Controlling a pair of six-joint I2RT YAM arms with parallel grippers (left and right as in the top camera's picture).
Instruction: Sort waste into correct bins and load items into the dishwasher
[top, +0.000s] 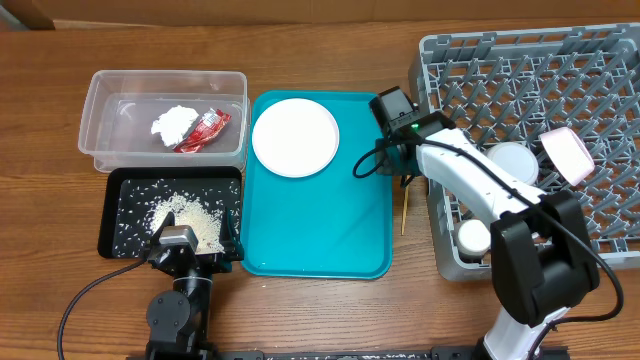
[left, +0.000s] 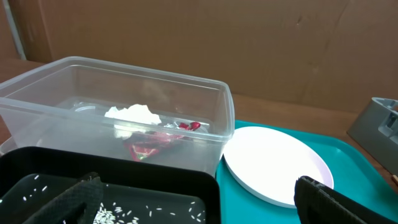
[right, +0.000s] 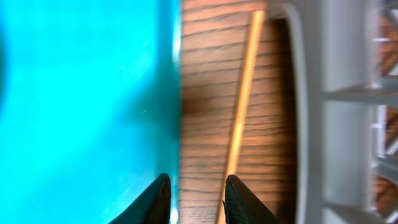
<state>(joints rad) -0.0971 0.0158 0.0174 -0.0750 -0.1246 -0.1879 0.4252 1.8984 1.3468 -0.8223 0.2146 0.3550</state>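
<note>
Chopstick (right: 241, 112) lies on the table (right: 205, 74) between tray (right: 81, 93) and rack (right: 323, 124), the right gripper (right: 196, 199) at its end with fingers (right: 245, 202) narrowly parted, grasping nothing — closing off-centre could flick it under the rack — while the left gripper (left: 202, 199) hangs spread, empty.

No legible txt, labels, brand names, nos. or signs in any view. The red snack wrapper (top: 203, 130) in the clear tub (top: 92, 120) shows a few light patches that may be print, but it's too small & crumpled to read from overhead. In the left wrist view it's blurred behind the tub wall.
</note>
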